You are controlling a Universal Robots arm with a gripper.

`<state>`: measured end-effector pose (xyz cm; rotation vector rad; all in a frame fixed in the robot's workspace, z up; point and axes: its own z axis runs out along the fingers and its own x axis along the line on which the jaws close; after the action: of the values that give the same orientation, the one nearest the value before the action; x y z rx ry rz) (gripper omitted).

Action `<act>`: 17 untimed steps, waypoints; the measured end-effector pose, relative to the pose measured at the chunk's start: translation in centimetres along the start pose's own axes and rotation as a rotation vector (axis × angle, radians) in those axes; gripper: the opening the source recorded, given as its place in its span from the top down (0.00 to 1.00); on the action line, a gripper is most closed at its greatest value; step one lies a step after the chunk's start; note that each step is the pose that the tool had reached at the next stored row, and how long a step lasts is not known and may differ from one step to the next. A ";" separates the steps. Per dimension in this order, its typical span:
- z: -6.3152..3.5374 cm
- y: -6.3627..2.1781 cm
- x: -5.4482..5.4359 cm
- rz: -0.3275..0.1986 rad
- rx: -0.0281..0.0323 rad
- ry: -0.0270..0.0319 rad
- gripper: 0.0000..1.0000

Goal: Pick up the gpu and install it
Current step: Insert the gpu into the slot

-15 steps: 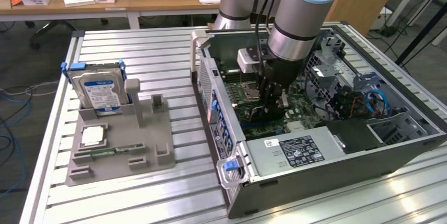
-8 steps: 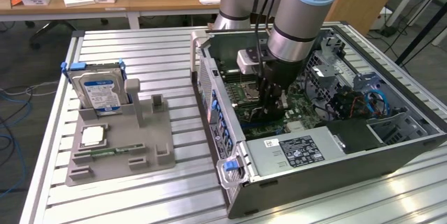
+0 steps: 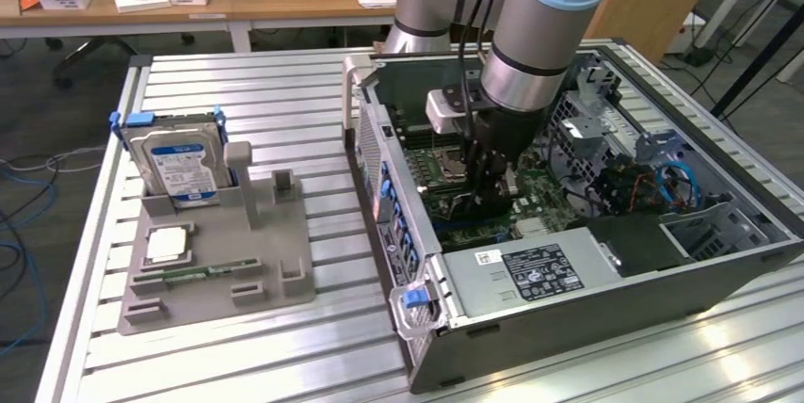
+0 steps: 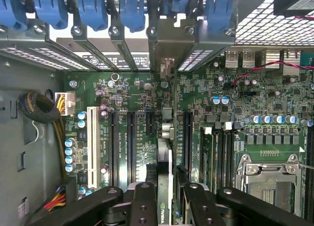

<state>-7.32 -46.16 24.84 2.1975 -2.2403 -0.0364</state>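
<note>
My gripper reaches down into the open computer case, low over the green motherboard. In the wrist view, its black fingers stand on either side of the gpu, a thin dark card seen edge-on, and my gripper is shut on it. The card stands upright over the motherboard, among the long black expansion slots. Its silvery end bracket lies up against the case's rear slot openings. Whether the card is seated in a slot I cannot tell.
Blue retention latches line the rear slot openings. The CPU socket and the power supply sit close to the card. Outside the case, a grey fixture holds a blue-labelled hard drive, a processor and a memory stick.
</note>
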 end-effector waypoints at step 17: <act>0.32 0.12 0.0 0.000 0.0018 0.0009 0.74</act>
<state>-7.45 -46.16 24.52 2.1981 -2.2406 -0.0334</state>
